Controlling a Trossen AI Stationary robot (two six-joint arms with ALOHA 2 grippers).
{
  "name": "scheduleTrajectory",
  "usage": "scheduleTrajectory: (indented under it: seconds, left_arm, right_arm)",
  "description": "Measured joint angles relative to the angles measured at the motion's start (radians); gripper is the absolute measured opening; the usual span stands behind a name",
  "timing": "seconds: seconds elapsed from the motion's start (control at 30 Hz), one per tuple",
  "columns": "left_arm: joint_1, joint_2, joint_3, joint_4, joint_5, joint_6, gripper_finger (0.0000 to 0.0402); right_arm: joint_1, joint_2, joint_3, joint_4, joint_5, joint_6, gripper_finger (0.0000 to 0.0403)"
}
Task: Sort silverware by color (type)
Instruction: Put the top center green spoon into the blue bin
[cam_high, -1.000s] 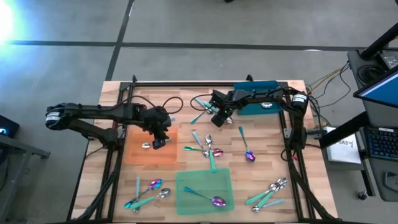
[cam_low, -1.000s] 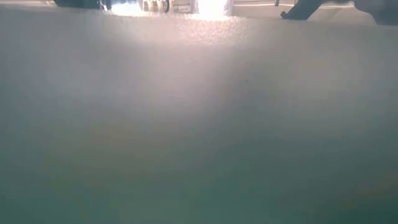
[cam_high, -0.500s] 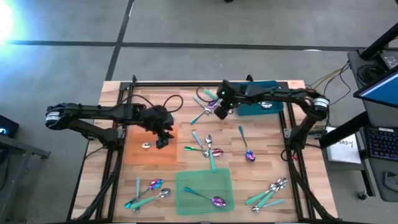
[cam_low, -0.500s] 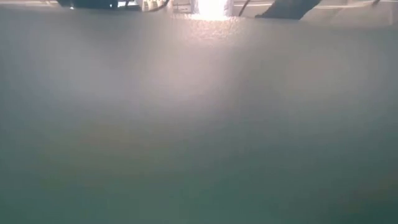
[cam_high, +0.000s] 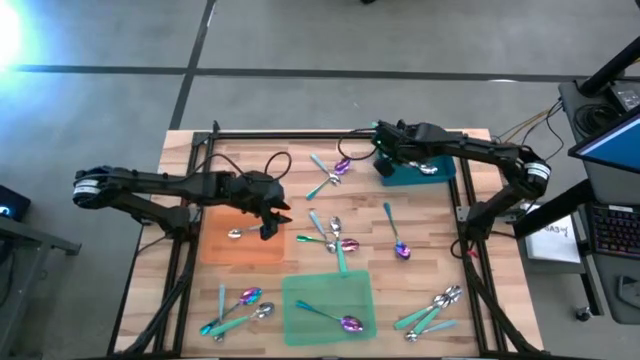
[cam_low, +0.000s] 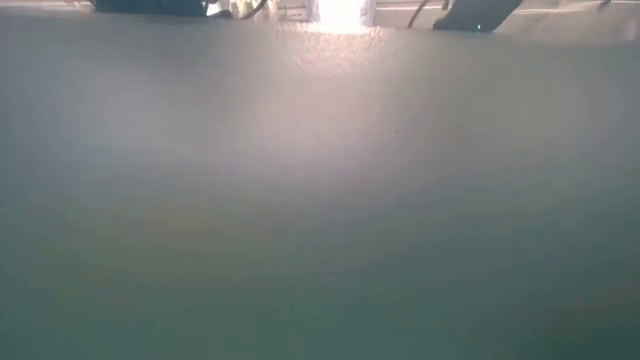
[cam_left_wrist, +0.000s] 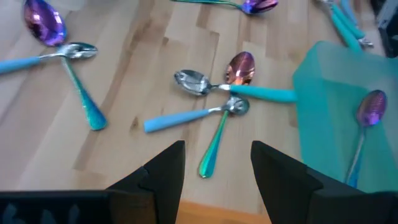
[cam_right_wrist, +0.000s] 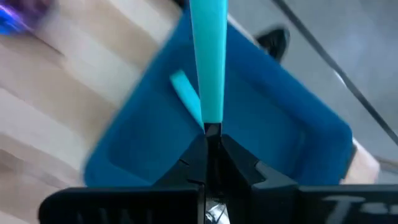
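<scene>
Between the right gripper's (cam_right_wrist: 210, 134) closed fingers sits a teal-handled utensil (cam_right_wrist: 208, 56), handle pointing straight out ahead of the grip, w/ the teal bin (cam_right_wrist: 292, 155) directly under it. Another pale-blue handle (cam_right_wrist: 185, 93) already lies in that bin, just beyond the held piece. High view puts this gripper (cam_high: 383, 150) at the bin's (cam_high: 440, 172) near edge, so a drop looks close, imo.

Left gripper (cam_left_wrist: 214, 168) hangs w/ fingers spread & empty. Just ahead of it: a crossed cluster of spoons (cam_left_wrist: 214, 93) on bare wood; beyond & to one side, a purple-headed one (cam_left_wrist: 371, 107) on the green mat (cam_left_wrist: 323, 93). Behind the left gripper (cam_high: 272, 215), a lone silver spoon (cam_high: 236, 234) lies on the orange mat (cam_high: 215, 245).

Progress: early. Roughly one piece per mat, a couple in/at the bin. Most of the silverware is unsorted – the centre cluster (cam_high: 335, 240), a pile (cam_high: 240, 308) at the near-left corner, another (cam_high: 435, 308) near-right, a few (cam_high: 330, 172) by the bin. Low view shows nothing usable.
</scene>
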Motion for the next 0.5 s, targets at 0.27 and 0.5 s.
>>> scheduleTrajectory:
  seconds: [0.27,0.5]
  left_arm:
    - [-0.043,0.000,-0.021,0.023,0.017,-0.038,0.0168]
    - [-0.085,0.000,-0.019,0.027,0.017,-0.046,0.0168]
  right_arm:
    - [-0.047,0.009,-0.082,-0.011,-0.001,0.001,0.0014]
    - [-0.044,-0.004,-0.111,-0.011,0.024,0.001,0.0074]
